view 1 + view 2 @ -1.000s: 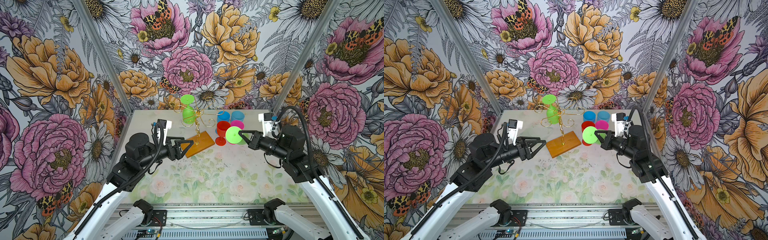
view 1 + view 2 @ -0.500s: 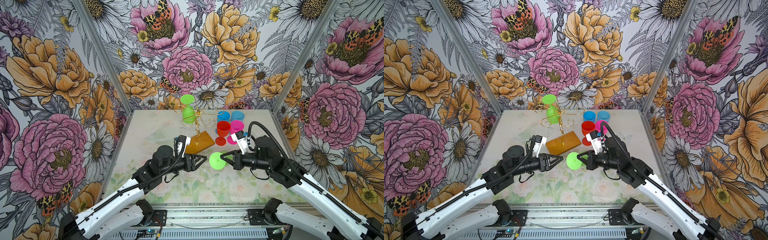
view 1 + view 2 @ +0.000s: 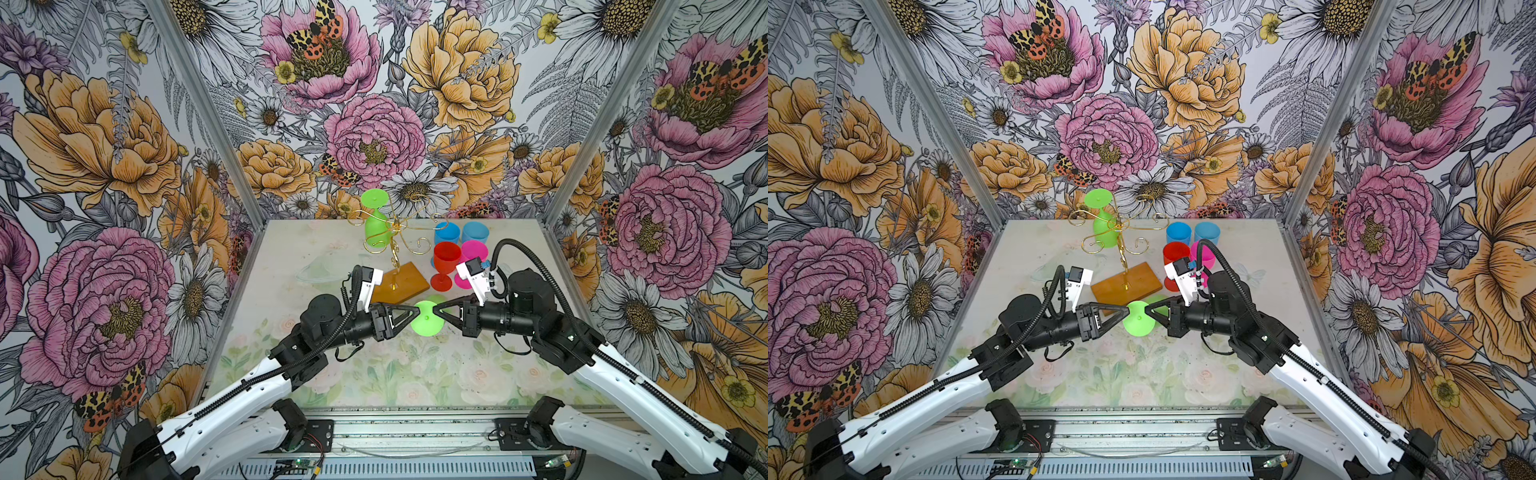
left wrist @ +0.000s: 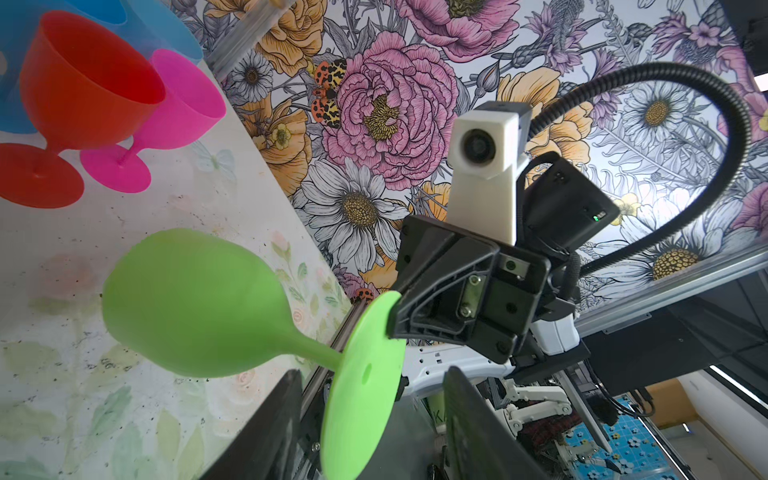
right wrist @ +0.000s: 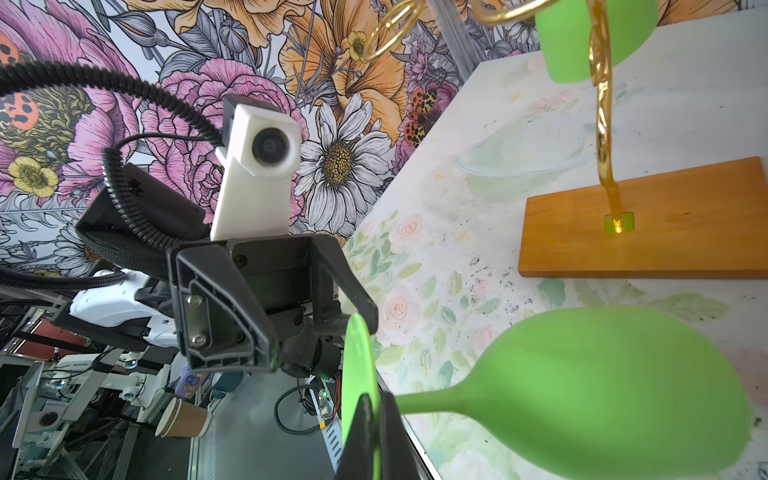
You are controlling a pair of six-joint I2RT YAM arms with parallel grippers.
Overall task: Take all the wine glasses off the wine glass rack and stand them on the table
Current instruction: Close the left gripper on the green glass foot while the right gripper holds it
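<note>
1. Over the table (image 3: 291, 266), just in front of the rack's base: smooth lime-green plastic wine glass (image 3: 426, 324), lying horizontal, off the rack.
2. right claw (image 3: 434, 309) pinched tight on the rim of its thin round foot disc.
3. left claw (image 3: 414, 311) has its jaws apart, straddling the opposite rim with small gaps.
4. Thin gold wire rack (image 3: 402, 284) has curled arms, a twisted post and a flat orange-brown wood base. A second green glass (image 3: 377, 232) hangs from it upside down.
</note>
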